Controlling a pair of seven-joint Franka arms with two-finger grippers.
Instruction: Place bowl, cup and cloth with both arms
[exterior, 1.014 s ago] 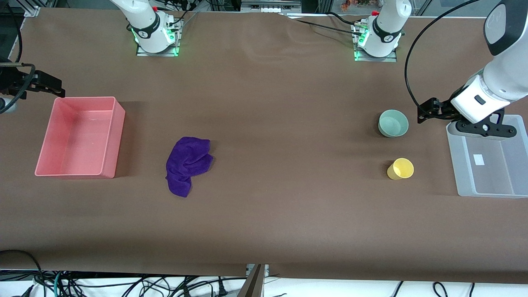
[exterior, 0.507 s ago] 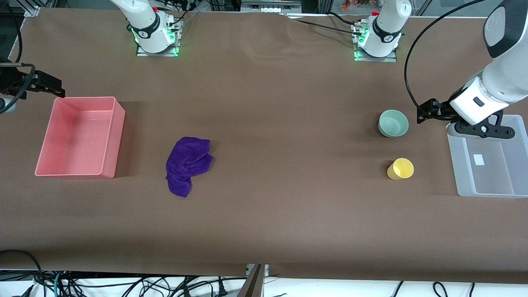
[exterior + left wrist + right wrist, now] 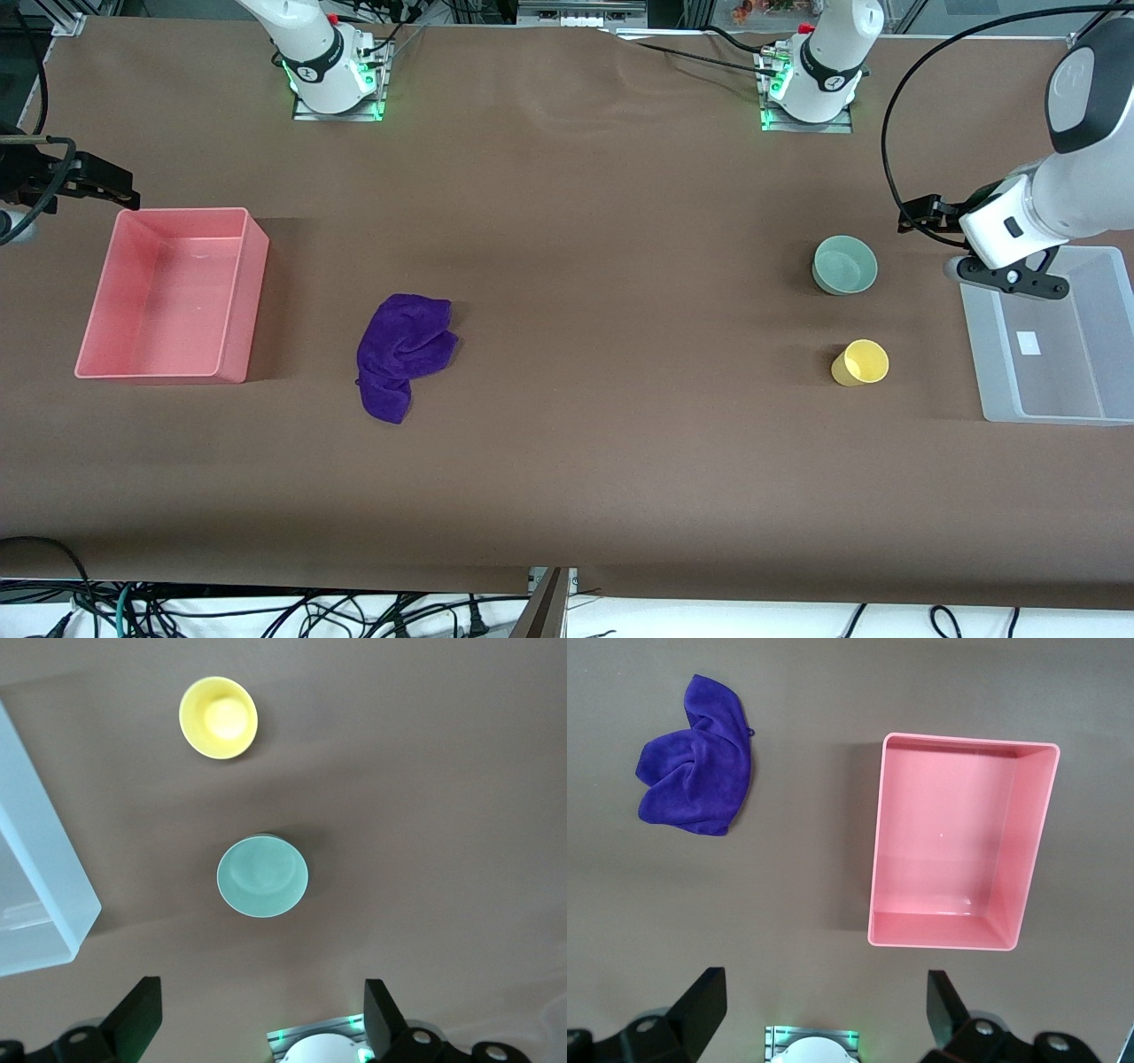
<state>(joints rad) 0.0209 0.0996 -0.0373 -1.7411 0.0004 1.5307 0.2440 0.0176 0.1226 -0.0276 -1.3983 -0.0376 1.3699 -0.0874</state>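
Note:
The mint-green bowl [image 3: 845,264] stands upright toward the left arm's end of the table and shows in the left wrist view [image 3: 262,876]. The yellow cup [image 3: 860,362] stands nearer to the front camera than the bowl [image 3: 219,717]. The purple cloth [image 3: 403,352] lies crumpled beside the pink bin [image 3: 695,788]. My left gripper [image 3: 926,217] is open and empty, up in the air between the bowl and the clear bin [image 3: 263,1028]. My right gripper [image 3: 97,182] is open and empty, up in the air at the pink bin's corner [image 3: 824,1019], waiting.
An empty pink bin [image 3: 239,301] stands at the right arm's end of the table [image 3: 877,859]. An empty clear plastic bin [image 3: 974,346] stands at the left arm's end [image 3: 53,895]. The arm bases [image 3: 332,80] [image 3: 811,89] stand along the table's back edge.
The left arm's hand has swung a little toward the robots' bases. The right arm, bowl, cup and cloth have not moved.

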